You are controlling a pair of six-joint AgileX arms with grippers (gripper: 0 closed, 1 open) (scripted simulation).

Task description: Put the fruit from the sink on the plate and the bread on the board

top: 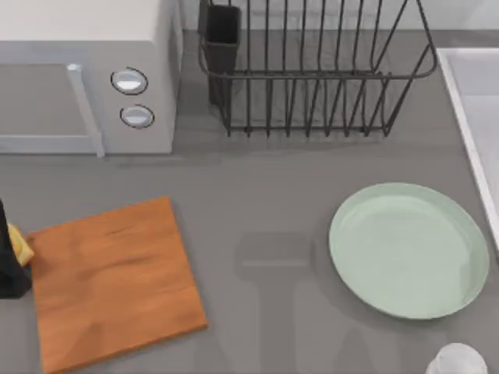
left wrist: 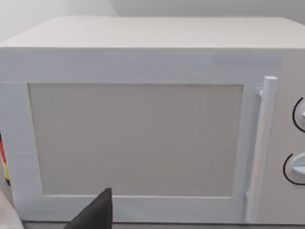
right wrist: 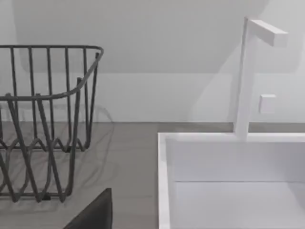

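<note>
Top view: left gripper is near toasted bread beside grainy wooden board.

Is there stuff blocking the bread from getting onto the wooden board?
Nothing visible does. The bread sits at the board's left edge, beside the dark left gripper, and the board's top is bare.

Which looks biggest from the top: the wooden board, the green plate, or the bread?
1. Wooden board and green plate: the board looks bigger.
2. Bread: smallest by far, partly hidden at the table's left edge.
</note>
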